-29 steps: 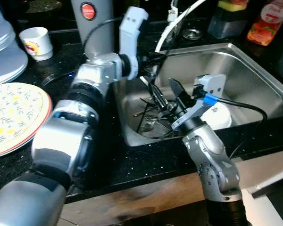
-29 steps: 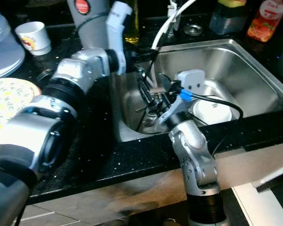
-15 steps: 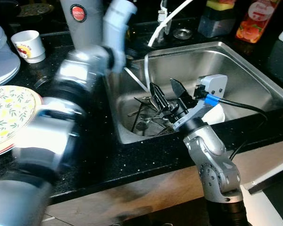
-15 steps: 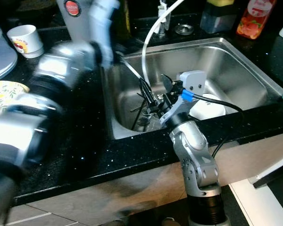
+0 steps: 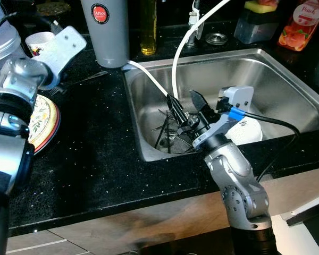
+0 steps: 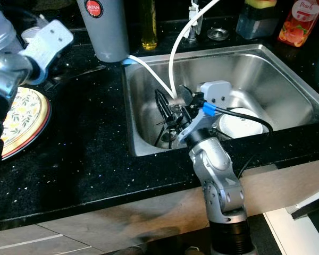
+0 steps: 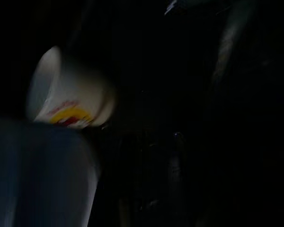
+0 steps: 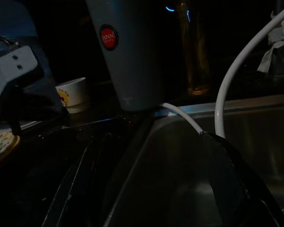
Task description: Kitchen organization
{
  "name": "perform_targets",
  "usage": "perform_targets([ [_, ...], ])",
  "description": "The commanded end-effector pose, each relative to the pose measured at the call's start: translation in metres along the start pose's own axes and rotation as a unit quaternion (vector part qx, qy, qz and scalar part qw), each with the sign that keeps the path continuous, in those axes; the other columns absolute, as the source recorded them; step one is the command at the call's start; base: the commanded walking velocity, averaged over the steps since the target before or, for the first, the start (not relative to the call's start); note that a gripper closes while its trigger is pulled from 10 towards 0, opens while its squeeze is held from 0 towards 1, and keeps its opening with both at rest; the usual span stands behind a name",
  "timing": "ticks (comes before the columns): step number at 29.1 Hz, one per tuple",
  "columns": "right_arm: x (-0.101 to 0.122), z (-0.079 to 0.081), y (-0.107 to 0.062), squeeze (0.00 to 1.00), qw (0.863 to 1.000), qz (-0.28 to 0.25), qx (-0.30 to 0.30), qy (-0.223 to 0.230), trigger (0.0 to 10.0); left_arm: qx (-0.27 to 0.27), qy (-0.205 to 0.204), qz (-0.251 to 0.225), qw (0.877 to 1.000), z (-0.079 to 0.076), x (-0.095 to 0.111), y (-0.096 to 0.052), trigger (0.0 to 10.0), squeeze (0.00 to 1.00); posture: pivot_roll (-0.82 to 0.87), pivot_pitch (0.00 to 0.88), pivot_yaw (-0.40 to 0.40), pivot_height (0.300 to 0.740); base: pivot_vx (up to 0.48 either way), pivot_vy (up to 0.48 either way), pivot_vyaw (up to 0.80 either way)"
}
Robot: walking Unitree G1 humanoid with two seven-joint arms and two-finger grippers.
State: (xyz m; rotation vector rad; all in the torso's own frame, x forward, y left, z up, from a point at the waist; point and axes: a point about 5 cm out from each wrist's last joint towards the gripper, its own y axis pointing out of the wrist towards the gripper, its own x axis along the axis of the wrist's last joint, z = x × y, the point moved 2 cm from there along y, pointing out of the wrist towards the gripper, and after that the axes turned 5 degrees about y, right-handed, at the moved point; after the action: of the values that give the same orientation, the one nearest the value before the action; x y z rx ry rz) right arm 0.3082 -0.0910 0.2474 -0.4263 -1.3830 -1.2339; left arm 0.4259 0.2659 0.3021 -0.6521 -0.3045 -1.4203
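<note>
Black speckled countertop (image 5: pixel 101 154) with a steel sink (image 5: pixel 287 90) set into it, both arms at work

A grey tumbler (image 5: pixel 105 29) with a red badge, an oil bottle (image 5: pixel 148 26) and a white hose (image 6: pixel 173 58) stand at the back edge; a patterned plate (image 6: pixel 18 119) lies on the counter at the left and a small white cup (image 5: pixel 40 42) sits behind it. The right gripper (image 5: pixel 189 109) is held about level above the sink with its black fingers spread apart over a tangle of dark cutlery (image 5: pixel 167 133), a white bowl (image 6: pixel 239 122) just beside its wrist. The left gripper (image 5: pixel 64 79) is over the counter by the plate, near the cup; whether its fingers are apart or together I cannot tell. A second ago the left arm stretched across to the sink's left rim; it has since swung back over the plate, while the right gripper has stayed put
</note>
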Motion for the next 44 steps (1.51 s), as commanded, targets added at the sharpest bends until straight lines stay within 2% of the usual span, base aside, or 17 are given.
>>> perform_targets([
  [1, 0.001, 0.002, -0.003, 0.00, 1.000, -0.001, 0.000, 0.003, 10.0, 0.041, 0.005, 0.044, 0.998, 0.009, -0.025, -0.005, 10.0, 0.00, 0.17, 0.172, 0.065, 0.740, 0.000, 0.000, 0.00],
  [5, 0.001, 0.004, -0.005, 0.00, 1.000, -0.001, -0.002, 0.006, 10.0, 0.082, -0.002, 0.053, 0.995, 0.016, -0.031, -0.006, 10.0, 0.00, 0.17, 0.184, 0.072, 0.740, 0.000, 0.000, 0.00],
  [13, -0.002, 0.011, -0.016, 0.00, 1.000, 0.007, -0.013, 0.019, 10.0, 0.093, -0.039, 0.059, 0.993, 0.023, -0.033, -0.010, 10.0, 0.00, 0.17, 0.246, 0.084, 0.740, 0.000, 0.000, 0.00],
  [15, -0.002, 0.010, -0.018, 0.00, 1.000, 0.012, -0.014, 0.020, 10.0, 0.089, -0.071, 0.060, 0.992, 0.025, -0.035, -0.011, 10.0, 0.00, 0.17, 0.261, 0.083, 0.740, 0.000, 0.000, 0.00],
  [20, -0.002, 0.010, -0.019, 0.00, 1.000, 0.014, -0.016, 0.020, 10.0, 0.073, -0.109, 0.070, 0.989, 0.023, -0.041, -0.012, 10.0, 0.00, 0.18, 0.276, 0.087, 0.740, 0.000, 0.000, 0.00],
  [21, -0.002, 0.010, -0.020, 0.00, 1.000, 0.015, -0.018, 0.020, 10.0, 0.062, -0.136, 0.072, 0.986, 0.021, -0.043, -0.012, 10.0, 0.00, 0.18, 0.279, 0.090, 0.740, 0.000, 0.000, 0.00],
  [22, -0.002, 0.010, -0.020, 0.00, 1.000, 0.015, -0.018, 0.020, 10.0, 0.062, -0.136, 0.072, 0.986, 0.021, -0.043, -0.012, 10.0, 0.00, 0.18, 0.279, 0.090, 0.740, 0.000, 0.000, 0.00],
  [25, -0.002, 0.010, -0.022, 0.00, 0.999, 0.017, -0.024, 0.023, 10.0, 0.024, -0.211, 0.061, 0.975, 0.018, -0.042, -0.014, 10.0, 0.00, 0.18, 0.283, 0.096, 0.740, 0.000, 0.000, 0.00],
  [28, -0.003, 0.010, -0.023, 0.00, 0.999, 0.018, -0.028, 0.024, 10.0, -0.010, -0.234, 0.045, 0.971, 0.017, -0.037, -0.015, 10.0, 0.00, 0.18, 0.281, 0.098, 0.740, 0.000, 0.000, 0.00],
  [29, -0.003, 0.010, -0.023, 0.00, 0.999, 0.018, -0.028, 0.024, 10.0, -0.010, -0.234, 0.045, 0.971, 0.017, -0.037, -0.015, 10.0, 0.00, 0.18, 0.281, 0.098, 0.740, 0.000, 0.000, 0.00],
  [31, -0.005, 0.009, -0.023, 0.00, 0.999, 0.020, -0.029, 0.025, 10.0, -0.060, -0.216, 0.029, 0.974, 0.012, -0.031, -0.016, 10.0, 0.00, 0.18, 0.267, 0.093, 0.740, 0.000, 0.000, 0.00],
  [32, -0.005, 0.009, -0.023, 0.00, 0.999, 0.020, -0.029, 0.025, 10.0, -0.060, -0.216, 0.029, 0.974, 0.012, -0.031, -0.016, 10.0, 0.00, 0.18, 0.267, 0.093, 0.740, 0.000, 0.000, 0.00],
  [35, -0.004, 0.008, -0.020, 0.00, 0.999, 0.018, -0.026, 0.024, 10.0, -0.128, -0.153, 0.021, 0.980, 0.000, -0.025, -0.015, 10.0, 0.00, 0.18, 0.250, 0.084, 0.740, 0.000, 0.000, 0.00],
  [37, -0.004, 0.007, -0.019, 0.00, 0.999, 0.018, -0.025, 0.023, 10.0, -0.140, -0.138, 0.022, 0.980, -0.003, -0.025, -0.014, 10.0, 0.00, 0.18, 0.250, 0.084, 0.740, 0.000, 0.000, 0.00],
  [40, -0.002, 0.008, -0.015, 0.00, 1.000, 0.014, -0.019, 0.021, 10.0, -0.188, -0.105, 0.010, 0.976, -0.013, -0.020, -0.014, 10.0, 0.00, 0.18, 0.234, 0.079, 0.740, 0.000, 0.000, 0.00],
  [44, -0.001, 0.008, -0.015, 0.00, 1.000, 0.013, -0.017, 0.018, 10.0, -0.265, -0.070, -0.032, 0.961, -0.025, -0.008, -0.018, 10.0, 0.00, 0.18, 0.217, 0.072, 0.740, 0.000, 0.000, 0.00],
])
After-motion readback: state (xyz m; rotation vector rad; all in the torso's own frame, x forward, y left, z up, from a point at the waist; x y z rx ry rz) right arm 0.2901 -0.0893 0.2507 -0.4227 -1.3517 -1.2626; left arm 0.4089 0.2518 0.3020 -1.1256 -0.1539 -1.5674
